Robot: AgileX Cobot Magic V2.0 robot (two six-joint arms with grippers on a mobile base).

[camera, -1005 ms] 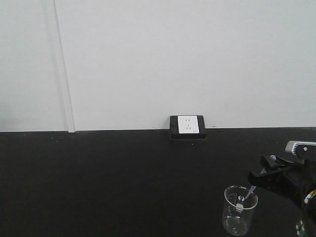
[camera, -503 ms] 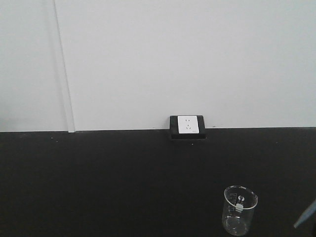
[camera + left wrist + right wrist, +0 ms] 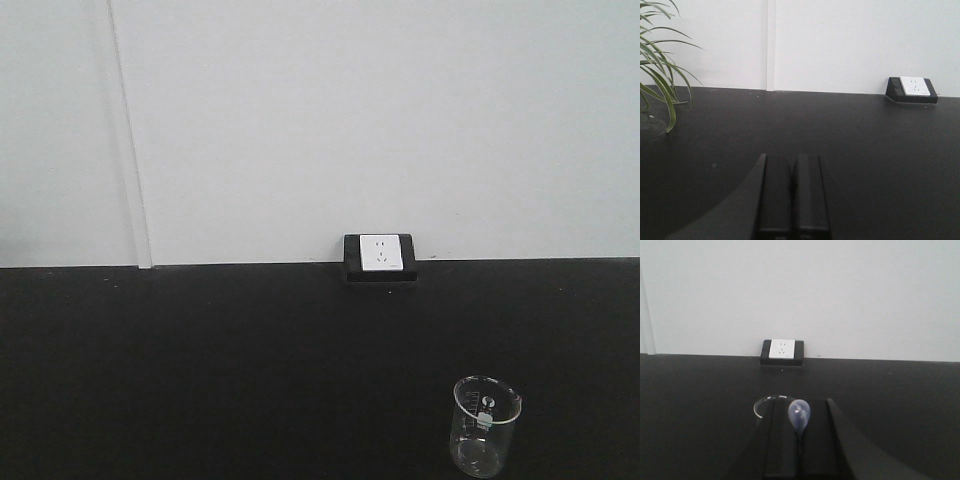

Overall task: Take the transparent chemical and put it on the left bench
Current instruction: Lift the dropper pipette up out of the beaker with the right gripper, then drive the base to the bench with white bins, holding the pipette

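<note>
Beside beaker [image 3: 487, 425], front view lost pipette [image 3: 799, 416]; right tool [image 3: 800, 405] clamps it.

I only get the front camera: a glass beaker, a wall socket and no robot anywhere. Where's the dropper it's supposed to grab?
Observer: The right gripper is shut on the transparent chemical. Only its bulb shows in the right wrist view.
Operator: And the other arm?
Observer: The left gripper is shut with nothing in it, over the black worktop.
Operator: Anything else I'm missing?
Observer: A green plant stands at the left edge of the left wrist view.
</note>
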